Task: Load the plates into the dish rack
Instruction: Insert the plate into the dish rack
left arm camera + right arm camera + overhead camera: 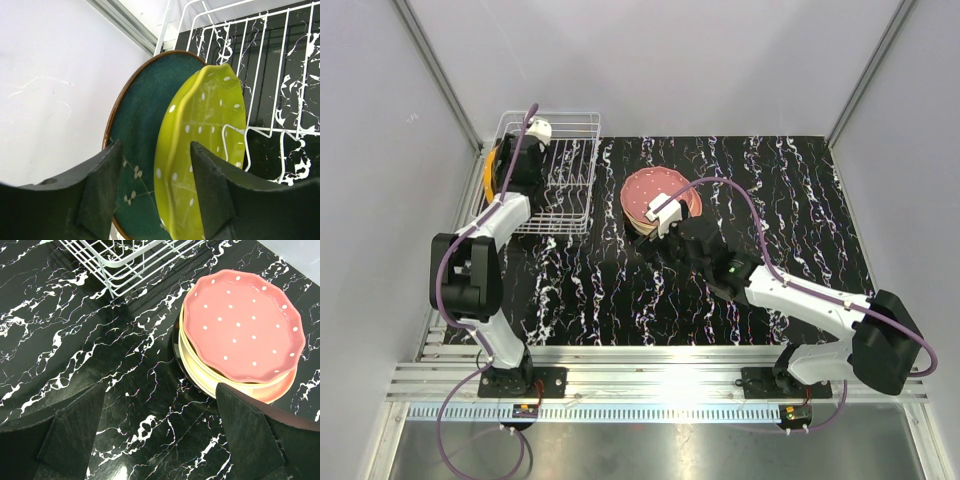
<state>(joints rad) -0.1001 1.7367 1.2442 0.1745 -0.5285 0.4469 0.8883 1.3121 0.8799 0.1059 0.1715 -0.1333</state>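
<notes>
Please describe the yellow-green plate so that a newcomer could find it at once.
Find the white wire rack at the table's far left. Two plates stand on edge at its left end. The lime plate is the inner one, scalloped and white-dotted; its neighbour is dark teal.

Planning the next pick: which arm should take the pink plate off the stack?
Right. Its open tool hovers beside the pink plate atop the stack; the left tool is at the rack, by the loaded green plate and yellow plate.
</notes>
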